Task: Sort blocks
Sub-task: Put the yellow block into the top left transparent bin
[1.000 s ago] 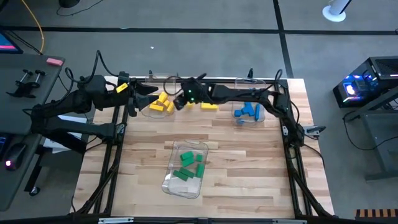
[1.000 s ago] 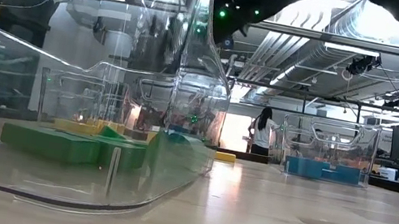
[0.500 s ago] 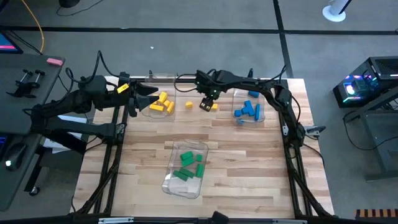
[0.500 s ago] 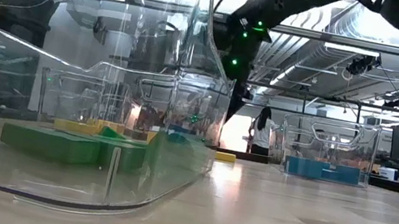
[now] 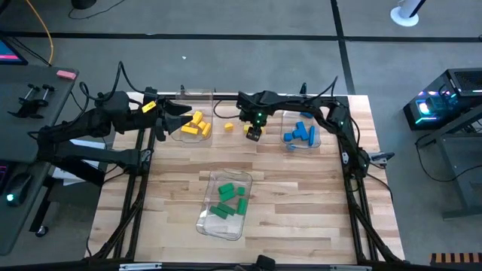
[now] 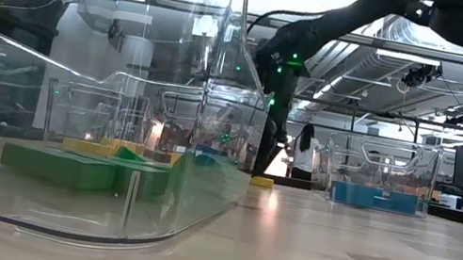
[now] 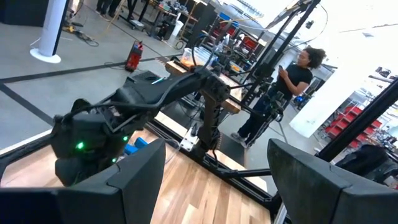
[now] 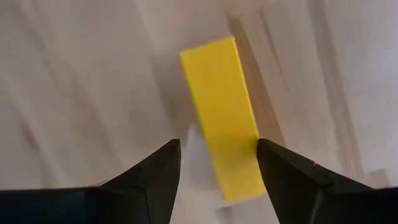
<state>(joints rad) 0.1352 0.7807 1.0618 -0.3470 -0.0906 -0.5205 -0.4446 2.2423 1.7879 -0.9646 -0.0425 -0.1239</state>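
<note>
A yellow bar block (image 8: 221, 118) lies flat on the wooden table (image 5: 301, 196) near its far edge. My right gripper (image 8: 217, 152) points down over it, open, one finger on each side of the block's near end; I cannot tell whether a finger touches it. The same gripper (image 5: 254, 134) also shows in the high view and in the low view (image 6: 265, 160) above the block (image 6: 261, 182). A second yellow block (image 5: 228, 127) lies just to its left. My left gripper (image 7: 214, 180) waits open, raised by the yellow bin (image 5: 193, 125).
A clear bin with blue blocks (image 5: 301, 134) stands right of my right gripper. Another clear bin with green blocks (image 5: 227, 203) lies at the table's middle, toward the near edge. Bare wood lies to either side of the green bin. A person (image 6: 306, 153) stands far behind the table.
My right gripper has swung from beside the yellow bin toward the table's right, tipped until it points down, and sunk over the yellow bar block. The block has stayed where it was.
</note>
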